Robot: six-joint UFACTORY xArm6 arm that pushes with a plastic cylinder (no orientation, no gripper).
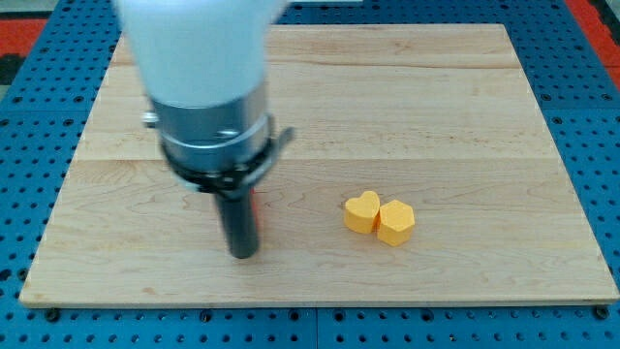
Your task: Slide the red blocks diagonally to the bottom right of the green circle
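Observation:
My tip (242,253) rests on the wooden board (465,116) at the lower left of the middle. A sliver of a red block (256,212) shows just to the right of the rod, touching it or right beside it; its shape is hidden. No green circle shows in the view; the arm's wide body covers the upper left part of the board.
A yellow heart block (362,211) and a yellow hexagon block (395,222) lie side by side, touching, to the right of my tip. The board sits on a blue perforated table (581,58).

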